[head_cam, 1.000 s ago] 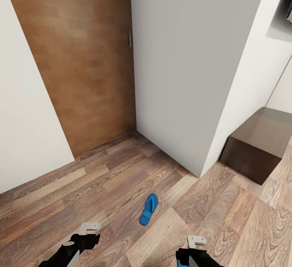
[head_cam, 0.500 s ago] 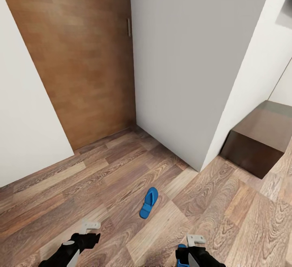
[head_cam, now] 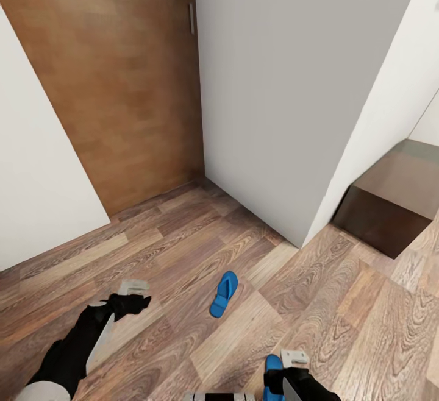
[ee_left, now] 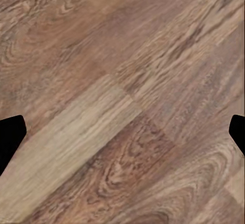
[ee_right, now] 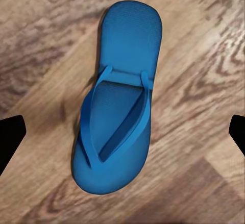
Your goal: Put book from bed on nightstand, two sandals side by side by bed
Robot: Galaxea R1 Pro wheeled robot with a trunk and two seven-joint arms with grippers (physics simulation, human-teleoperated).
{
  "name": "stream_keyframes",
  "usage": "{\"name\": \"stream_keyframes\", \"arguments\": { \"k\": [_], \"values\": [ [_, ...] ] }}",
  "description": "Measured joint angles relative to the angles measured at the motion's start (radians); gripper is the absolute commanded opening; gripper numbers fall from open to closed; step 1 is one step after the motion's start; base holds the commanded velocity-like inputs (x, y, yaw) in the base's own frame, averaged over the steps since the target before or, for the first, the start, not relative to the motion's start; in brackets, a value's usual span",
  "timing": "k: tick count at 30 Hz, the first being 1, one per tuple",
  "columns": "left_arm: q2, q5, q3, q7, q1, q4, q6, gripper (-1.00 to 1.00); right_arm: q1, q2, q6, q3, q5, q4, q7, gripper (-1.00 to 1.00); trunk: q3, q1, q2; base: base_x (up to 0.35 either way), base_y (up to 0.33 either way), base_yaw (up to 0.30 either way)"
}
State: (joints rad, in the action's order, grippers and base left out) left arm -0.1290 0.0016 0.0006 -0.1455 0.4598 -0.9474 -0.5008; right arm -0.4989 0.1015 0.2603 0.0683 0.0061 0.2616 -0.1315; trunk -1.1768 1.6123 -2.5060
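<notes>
A blue sandal (ee_right: pixel 118 101) lies flat on the wood floor (ee_right: pixel 204 55) directly beneath the right gripper (ee_right: pixel 122 132) (fingers spread wide apart, touching nothing).

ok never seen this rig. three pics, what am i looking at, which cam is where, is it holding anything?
It's a simulated wheeled robot with two arms, driven by a person. The big picture is from its head camera, looking down over a wood floor by a brown door, white walls and a dark low cabinet. The left gripper reaches out over bare floor; its wrist camera shows planks between open jaws. The right gripper hangs directly above a blue sandal, which its wrist camera shows lying flat, straps up, between open jaws and not gripped. A second sandal lies further ahead on the floor. Nothing is held.
</notes>
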Motion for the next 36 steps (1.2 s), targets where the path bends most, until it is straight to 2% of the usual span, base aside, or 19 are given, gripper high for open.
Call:
{"name": "stream_keyframes", "arguments": {
  "k": [2, 3, 6, 7, 10, 11, 13, 15, 23, 36],
  "values": [
    [-0.020, 0.001, 0.001, -0.004, -0.001, -0.125, -0.105, 1.00, -0.001, 0.000, 0.000, 0.000, 0.000, 0.000, 0.000, 1.00, -0.008, 0.001, 0.000, 0.000, 0.000, 0.000],
    [-0.020, 0.001, 0.001, -0.004, -0.001, -0.128, -0.106, 1.00, -0.001, 0.000, 0.000, 0.000, 0.000, 0.000, 0.000, 1.00, -0.012, 0.001, -0.001, 0.000, 0.000, 0.000],
    [-0.038, 0.002, 0.002, -0.008, 0.000, -0.275, -0.243, 1.00, -0.002, 0.000, 0.000, 0.000, 0.000, 0.000, 0.000, 1.00, -0.023, 0.003, -0.001, 0.000, 0.000, 0.000],
    [-0.045, 0.003, 0.003, -0.010, 0.001, -0.351, -0.317, 1.00, -0.003, -0.001, 0.000, 0.000, 0.001, 0.000, 0.000, 1.00, -0.027, 0.003, -0.002, 0.000, 0.000, 0.000],
    [-0.051, 0.002, 0.003, -0.011, 0.003, -0.447, -0.408, 1.00, -0.007, -0.001, 0.000, 0.000, 0.001, 0.001, 0.000, 1.00, -0.039, 0.005, -0.002, 0.000, 0.000, 0.000],
    [-0.051, 0.002, 0.003, -0.011, 0.003, -0.448, -0.409, 1.00, -0.007, -0.001, 0.000, 0.000, 0.001, 0.001, 0.000, 1.00, -0.043, 0.005, -0.003, 0.000, 0.000, 0.000],
    [-0.054, 0.001, 0.003, -0.011, 0.004, -0.504, -0.461, 1.00, -0.015, -0.001, 0.000, 0.000, 0.001, 0.001, 0.000, 1.00, -0.050, 0.006, -0.003, 0.000, 0.000, 0.000],
    [-0.054, 0.001, 0.002, -0.011, 0.004, -0.516, -0.472, 1.00, -0.018, -0.001, 0.000, 0.000, 0.001, 0.001, 0.000, 1.00, -0.058, 0.007, -0.003, 0.000, 0.000, 0.000],
    [-0.057, 0.000, 0.003, -0.011, 0.003, -0.562, -0.506, 1.00, -0.052, 0.001, 0.001, 0.000, 0.000, 0.002, 0.001, 1.00, -0.058, 0.007, -0.004, 0.000, 0.000, 0.000],
    [-0.058, 0.000, 0.003, -0.011, 0.002, -0.589, -0.508, 1.00, -0.083, 0.008, 0.002, 0.000, 0.000, 0.002, 0.002, 1.00, -0.058, 0.007, -0.004, 0.000, 0.000, 0.000]
  ]
}}
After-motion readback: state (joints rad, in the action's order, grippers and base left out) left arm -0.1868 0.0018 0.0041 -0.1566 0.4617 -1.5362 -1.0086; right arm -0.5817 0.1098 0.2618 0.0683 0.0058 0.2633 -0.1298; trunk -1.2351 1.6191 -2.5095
